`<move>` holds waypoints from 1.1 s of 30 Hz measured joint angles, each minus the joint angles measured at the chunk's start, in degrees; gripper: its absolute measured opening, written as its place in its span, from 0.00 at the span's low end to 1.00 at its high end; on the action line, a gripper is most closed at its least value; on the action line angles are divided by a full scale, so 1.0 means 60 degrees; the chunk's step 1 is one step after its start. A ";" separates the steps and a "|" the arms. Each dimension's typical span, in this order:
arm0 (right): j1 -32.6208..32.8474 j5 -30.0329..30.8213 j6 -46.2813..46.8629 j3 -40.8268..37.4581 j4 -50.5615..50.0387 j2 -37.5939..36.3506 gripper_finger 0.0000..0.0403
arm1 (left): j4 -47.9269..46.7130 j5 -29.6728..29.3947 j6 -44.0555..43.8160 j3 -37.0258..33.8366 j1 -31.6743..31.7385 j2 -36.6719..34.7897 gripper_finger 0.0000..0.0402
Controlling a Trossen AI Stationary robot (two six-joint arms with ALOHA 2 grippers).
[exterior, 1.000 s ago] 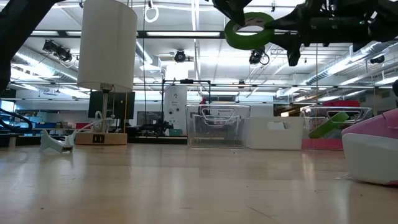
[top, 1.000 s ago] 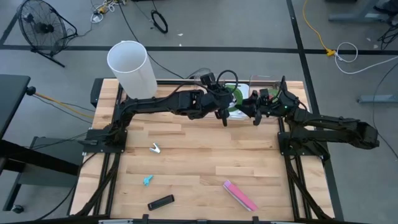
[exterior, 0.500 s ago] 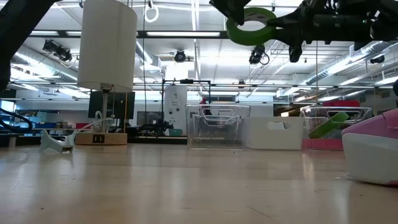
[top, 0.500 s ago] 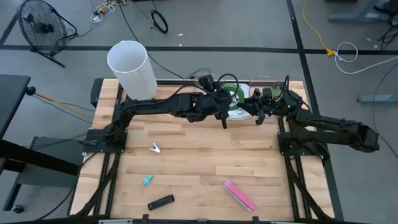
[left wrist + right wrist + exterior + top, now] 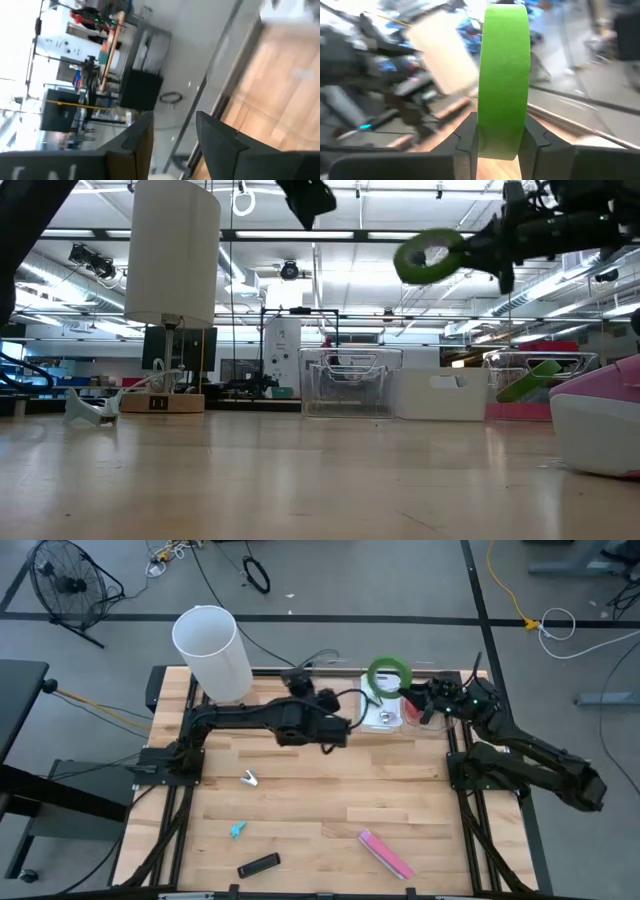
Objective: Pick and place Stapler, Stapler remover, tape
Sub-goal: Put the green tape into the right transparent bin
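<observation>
A green tape roll (image 5: 388,675) hangs in the air over the table's far right part, with my right gripper (image 5: 410,695) shut on it. In the low view the roll (image 5: 430,256) sits high above the tabletop. My left gripper (image 5: 308,684) stands open and holds nothing, left of the roll and clear of it; its wrist view shows only floor and table between the fingers (image 5: 145,135). On the wood lie a silver stapler remover (image 5: 248,778), a black stapler (image 5: 258,865) and a pink stapler (image 5: 385,853). My right gripper pinches the green roll between its two fingers, one on each flat side, at the part of the ring nearest the gripper (image 5: 501,142). The fingers come level from the table's right. The roll stands out beyond the fingers, tilted, clear of everything.
A white bin (image 5: 383,718) holding small things sits at the far edge, just under the roll. A tall white cylinder (image 5: 212,650) stands at the far left corner. A small teal piece (image 5: 237,830) lies at the near left. The middle of the wood is bare.
My left gripper has let go of the green roll, opened, turned and drawn back toward the table's left. My right gripper has taken the roll and carried it toward the far right edge, clear of the table.
</observation>
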 joint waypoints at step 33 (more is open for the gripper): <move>-0.1553 0.2971 0.0125 0.1995 -0.9043 -0.0003 0.19 | 0.0028 0.0848 -0.2176 -0.5033 -0.1315 -0.6067 0.33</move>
